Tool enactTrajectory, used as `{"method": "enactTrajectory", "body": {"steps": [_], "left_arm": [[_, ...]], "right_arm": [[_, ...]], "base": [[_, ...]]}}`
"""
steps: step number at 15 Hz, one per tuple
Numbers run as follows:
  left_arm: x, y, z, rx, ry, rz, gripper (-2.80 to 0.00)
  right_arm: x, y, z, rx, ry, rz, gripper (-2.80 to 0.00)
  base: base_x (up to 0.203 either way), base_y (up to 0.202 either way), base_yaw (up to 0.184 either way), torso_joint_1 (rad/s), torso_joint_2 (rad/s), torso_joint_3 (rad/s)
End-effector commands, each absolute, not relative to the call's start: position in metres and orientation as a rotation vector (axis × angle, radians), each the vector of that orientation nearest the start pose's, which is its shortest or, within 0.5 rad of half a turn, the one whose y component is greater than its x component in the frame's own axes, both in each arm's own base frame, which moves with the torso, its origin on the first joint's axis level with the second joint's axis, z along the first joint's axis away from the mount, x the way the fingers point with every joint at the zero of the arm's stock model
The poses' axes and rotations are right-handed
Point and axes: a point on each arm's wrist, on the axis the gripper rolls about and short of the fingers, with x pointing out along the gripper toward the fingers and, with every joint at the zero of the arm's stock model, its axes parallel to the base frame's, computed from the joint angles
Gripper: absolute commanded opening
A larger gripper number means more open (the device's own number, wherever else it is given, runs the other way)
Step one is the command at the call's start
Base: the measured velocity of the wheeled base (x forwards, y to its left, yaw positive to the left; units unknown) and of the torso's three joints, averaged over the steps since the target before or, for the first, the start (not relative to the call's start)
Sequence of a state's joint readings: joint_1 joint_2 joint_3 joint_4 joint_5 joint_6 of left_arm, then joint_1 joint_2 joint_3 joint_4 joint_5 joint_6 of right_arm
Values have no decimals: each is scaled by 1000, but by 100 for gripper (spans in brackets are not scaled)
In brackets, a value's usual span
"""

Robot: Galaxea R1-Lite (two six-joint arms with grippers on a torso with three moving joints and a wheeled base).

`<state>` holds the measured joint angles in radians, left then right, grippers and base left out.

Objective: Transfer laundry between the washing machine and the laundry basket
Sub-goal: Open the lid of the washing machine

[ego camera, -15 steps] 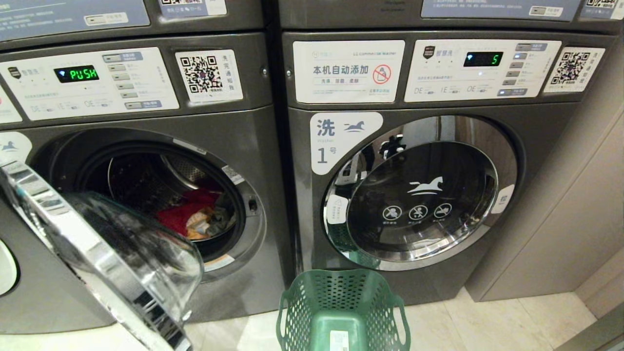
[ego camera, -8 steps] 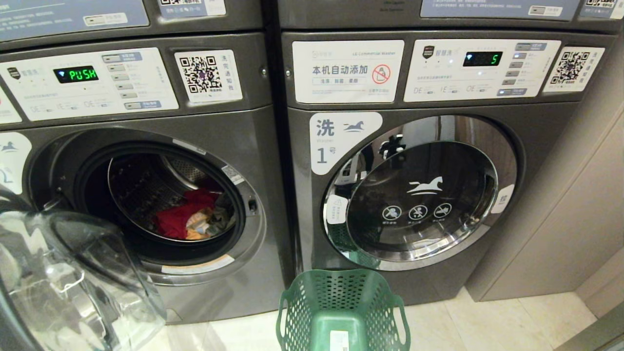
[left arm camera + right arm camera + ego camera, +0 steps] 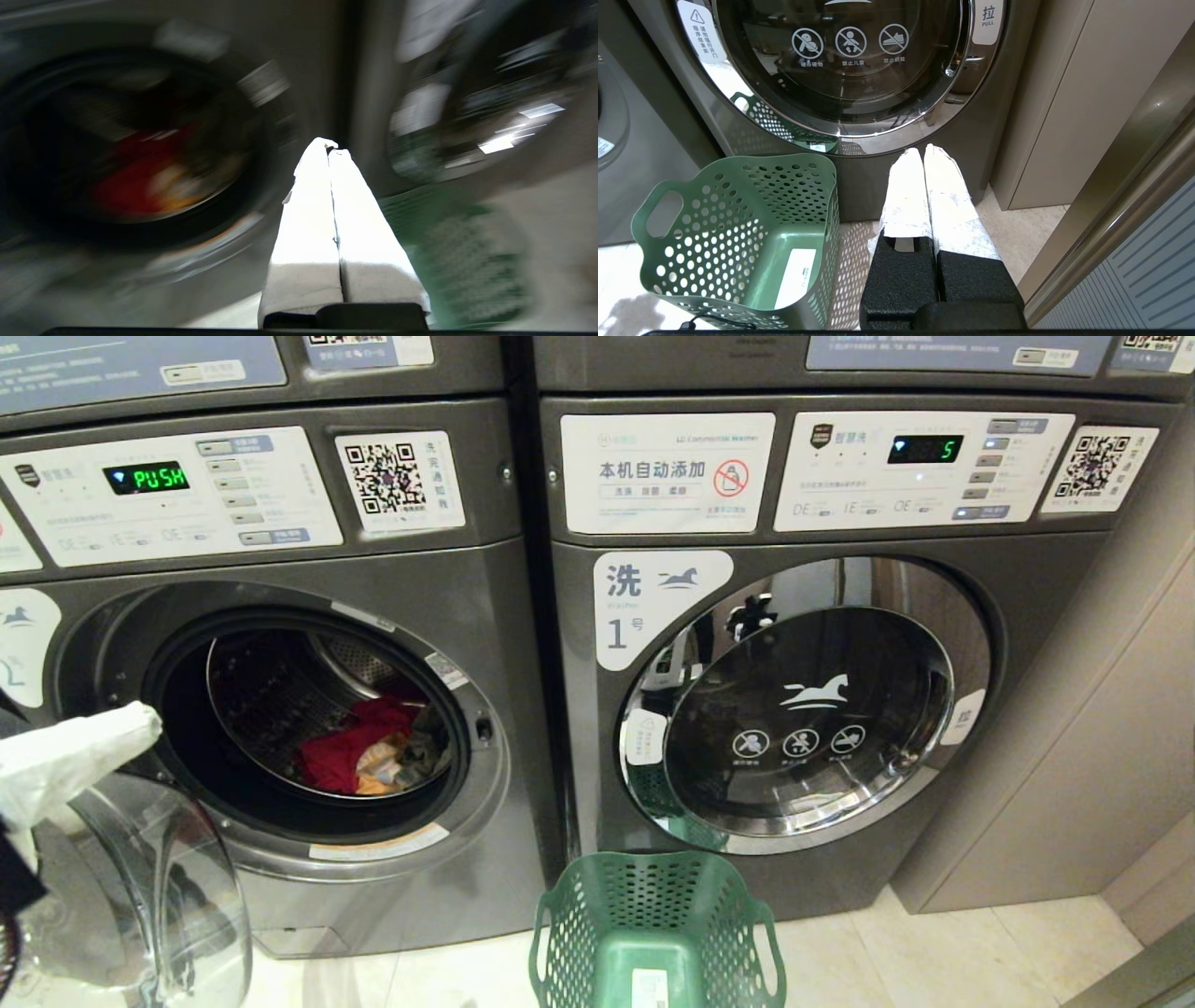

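The left washing machine (image 3: pixel 485 616) stands open, and red and orange laundry (image 3: pixel 359 756) lies in its drum; it shows as a red blur (image 3: pixel 135 177) in the left wrist view. Its glass door (image 3: pixel 140 887) hangs swung out at the lower left. My left gripper (image 3: pixel 145 721), wrapped in white, is shut on nothing just left of the opening, in front of the door rim; its tips (image 3: pixel 329 147) point between the two machines. The green laundry basket (image 3: pixel 653 933) sits empty on the floor before the right machine. My right gripper (image 3: pixel 923 151) is shut, parked low beside the basket (image 3: pixel 738 242).
The right washing machine's door (image 3: pixel 803 709) is closed, with a pull tab (image 3: pixel 989 18) on its right edge. A beige cabinet wall (image 3: pixel 1102 747) stands to the right. Light floor tiles (image 3: pixel 971 952) lie right of the basket.
The left machine's door has swung further open toward the lower left. My left gripper has come into the head view at the left edge and its jaws have closed.
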<state>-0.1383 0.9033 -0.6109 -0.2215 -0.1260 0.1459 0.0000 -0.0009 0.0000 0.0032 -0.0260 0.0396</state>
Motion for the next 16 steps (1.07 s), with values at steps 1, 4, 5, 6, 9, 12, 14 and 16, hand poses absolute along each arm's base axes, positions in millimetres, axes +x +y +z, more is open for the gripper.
{"method": "enactTrajectory", "body": {"steps": [1, 4, 5, 6, 9, 12, 14, 16], "left_arm": [[139, -14, 227, 246, 228, 26, -280], [182, 13, 207, 312, 369, 545, -280], [193, 24, 203, 322, 383, 679, -280], [195, 36, 201, 334, 400, 843, -280], [189, 64, 196, 322, 447, 1067, -280], [184, 83, 193, 305, 479, 1166, -280], [182, 88, 193, 304, 486, 1192, -280], [183, 95, 193, 299, 497, 1218, -280]], "right_arm": [[-23, -1, 75, 40, 3, -26, -280], [-23, -1, 75, 40, 3, -26, -280], [-23, -1, 75, 40, 3, -26, -280], [-23, -1, 75, 40, 3, -26, -280], [-23, -1, 75, 40, 3, -26, -280], [-23, -1, 75, 40, 3, -26, -280], [-23, -1, 75, 40, 3, -26, -280], [-23, -1, 75, 40, 3, -26, -280]], "base": [[0, 0, 0, 0, 0, 0], [0, 0, 0, 0, 0, 0], [0, 0, 0, 0, 0, 0], [0, 0, 0, 0, 0, 0], [0, 0, 0, 0, 0, 0], [0, 0, 0, 0, 0, 0], [0, 0, 0, 0, 0, 0], [0, 0, 0, 0, 0, 0]]}}
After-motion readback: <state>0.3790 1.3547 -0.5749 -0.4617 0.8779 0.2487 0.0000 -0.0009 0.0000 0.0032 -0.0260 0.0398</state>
